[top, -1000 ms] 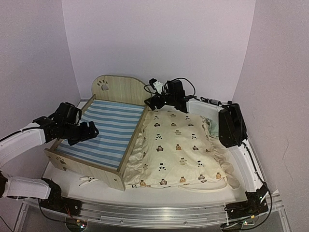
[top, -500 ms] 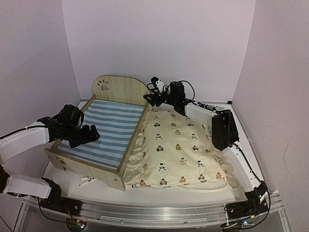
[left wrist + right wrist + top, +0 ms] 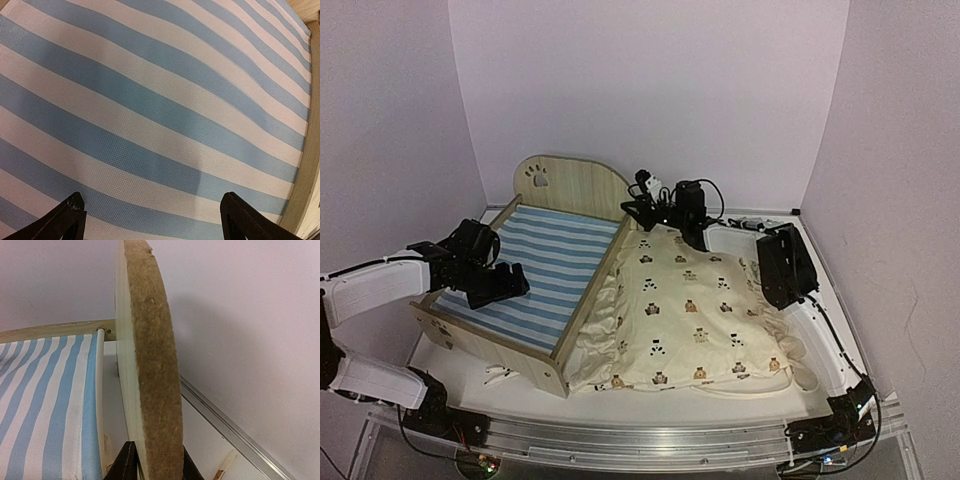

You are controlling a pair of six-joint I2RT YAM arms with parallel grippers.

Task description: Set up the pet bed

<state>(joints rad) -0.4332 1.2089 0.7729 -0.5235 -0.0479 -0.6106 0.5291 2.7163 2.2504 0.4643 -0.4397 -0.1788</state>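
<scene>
Shifted slightly, pet bed (image 3: 555, 260) runs headboard (image 3: 578, 185) far to foot near-left, right pincer (image 3: 636, 208) clamping headboard, left pincer (image 3: 508, 285) spread open.

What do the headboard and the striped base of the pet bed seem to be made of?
Headboard: likely pressed wood board, its edge rough and grainy, unvarnished. Striped base: woven fabric, matte; a fine weave texture shows.

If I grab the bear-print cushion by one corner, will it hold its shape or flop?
Probably floppy: the bear-print cushion lies wrinkled, its ruffled edge slumping against the pet bed. It looks puffy, so likely light for its size. Its loose ties may trail and snag.
</scene>
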